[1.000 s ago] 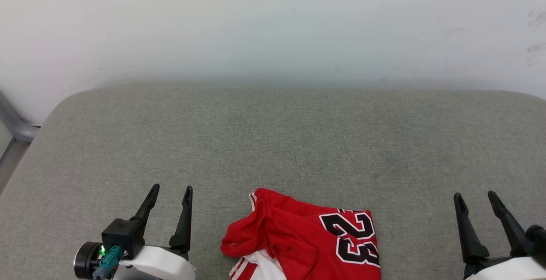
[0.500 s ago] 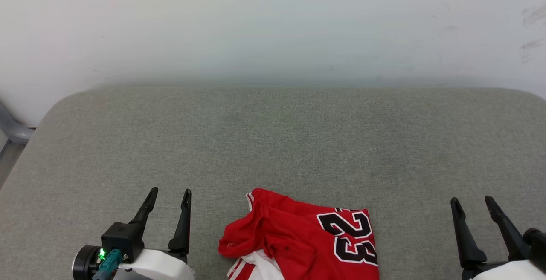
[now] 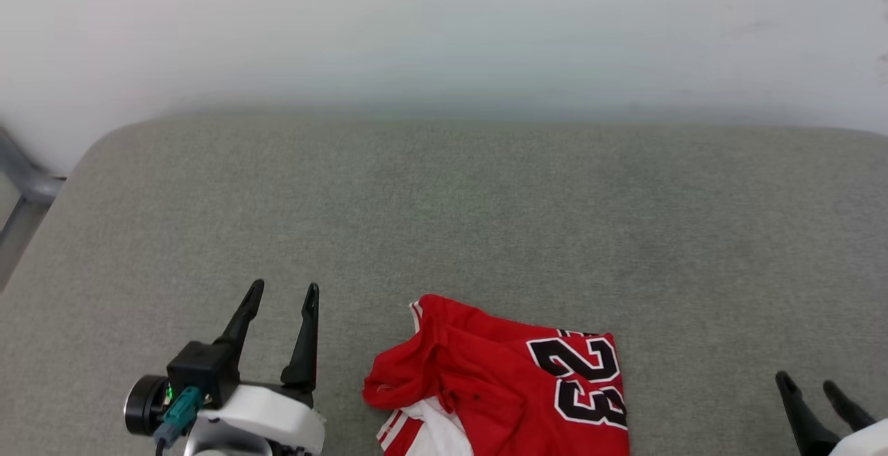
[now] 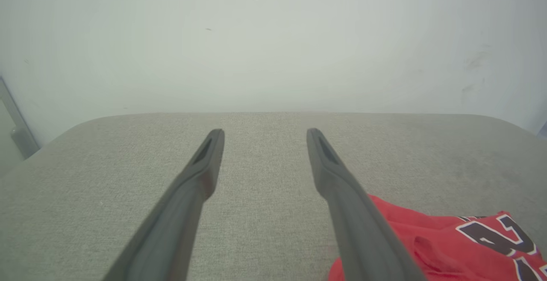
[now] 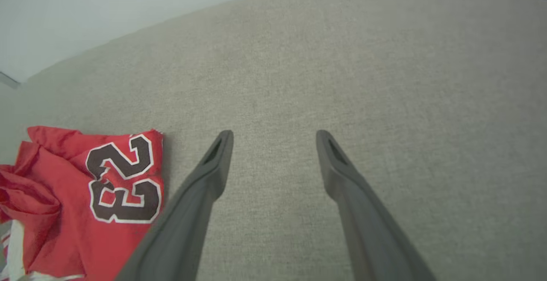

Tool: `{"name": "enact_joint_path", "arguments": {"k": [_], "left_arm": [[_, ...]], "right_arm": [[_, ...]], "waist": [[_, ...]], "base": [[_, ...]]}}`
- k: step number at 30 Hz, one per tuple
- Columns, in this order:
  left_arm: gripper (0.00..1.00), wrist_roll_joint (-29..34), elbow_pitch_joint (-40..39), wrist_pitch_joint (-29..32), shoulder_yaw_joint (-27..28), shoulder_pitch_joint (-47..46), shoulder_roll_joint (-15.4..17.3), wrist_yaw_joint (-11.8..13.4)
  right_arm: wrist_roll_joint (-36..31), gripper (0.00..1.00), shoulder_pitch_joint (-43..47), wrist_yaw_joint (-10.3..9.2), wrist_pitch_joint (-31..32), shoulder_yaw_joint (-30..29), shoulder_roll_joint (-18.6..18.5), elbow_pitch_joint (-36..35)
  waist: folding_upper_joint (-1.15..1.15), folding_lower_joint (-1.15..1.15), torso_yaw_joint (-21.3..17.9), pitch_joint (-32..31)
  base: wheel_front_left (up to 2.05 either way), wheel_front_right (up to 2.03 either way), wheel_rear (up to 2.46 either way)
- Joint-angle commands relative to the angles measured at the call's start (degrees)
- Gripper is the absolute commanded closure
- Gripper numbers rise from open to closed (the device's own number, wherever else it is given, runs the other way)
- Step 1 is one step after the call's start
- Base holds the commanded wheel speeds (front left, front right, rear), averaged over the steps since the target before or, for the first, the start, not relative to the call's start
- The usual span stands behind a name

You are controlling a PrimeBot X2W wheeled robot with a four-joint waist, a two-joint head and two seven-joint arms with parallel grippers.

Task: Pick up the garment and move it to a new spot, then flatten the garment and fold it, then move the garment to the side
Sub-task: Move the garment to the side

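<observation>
The garment is a red jersey with a black "23" and white striped trim. It lies crumpled near the front edge of a grey padded surface. My left gripper stands open to the left of it, apart from the cloth, with nothing between its fingers. Low at the right corner, my right gripper is also open and well clear of the jersey. The left wrist view has the garment at the lower right, beside the open left gripper. In the right wrist view the garment lies left of the open right gripper.
A pale wall rises behind the grey surface, which has rounded far corners. A grey metal bar stands at the far left beyond the surface's edge. Bare grey fabric stretches behind and to both sides of the jersey.
The head camera has shifted, so the whole picture sits a little differently. My right gripper has dropped lower toward the bottom right corner. The garment and the left gripper keep their places.
</observation>
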Motion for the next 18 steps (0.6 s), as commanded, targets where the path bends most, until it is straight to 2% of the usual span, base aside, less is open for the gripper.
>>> {"name": "enact_joint_path", "arguments": {"k": [1, 5, 9, 15, 18], "left_arm": [[0.00, 0.19, -0.32, -0.22, 0.03, -1.43, -0.21, -0.30], [0.00, 0.64, -0.23, -0.36, 0.01, -3.21, -0.92, -0.89], [0.00, 1.13, 0.14, -0.47, 0.30, -4.57, -1.63, -1.75], [0.00, 2.14, -0.19, -0.49, 1.18, -6.03, -3.11, -2.87], [0.00, 2.83, -0.03, -0.50, 1.95, -6.92, -3.97, -3.80]], "right_arm": [[1.80, 0.00, -1.17, -0.03, 2.64, -0.21, -0.37, 0.93], [5.68, 0.00, -2.42, -0.02, 11.88, 0.91, -1.18, 2.98], [10.03, 0.00, -3.59, -0.02, 19.20, 4.02, -0.03, 3.96], [14.42, 0.00, -6.46, -0.03, 23.03, 8.34, 1.35, 6.13], [16.25, 0.00, -7.71, -0.05, 24.97, 10.81, 2.14, 10.35]], "waist": [[-0.01, 0.00, 1.50, 1.65], [-0.01, 0.00, 3.72, 4.16], [-0.01, 0.00, 5.79, 6.02], [-0.01, 0.00, 7.94, 8.69], [-0.01, 0.00, 8.82, 10.08]], "base": [[0.00, 0.00, 0.00], [0.00, 0.00, 0.00], [0.00, 0.00, 0.00], [0.00, 0.00, 0.00], [0.00, 0.00, 0.00]]}}
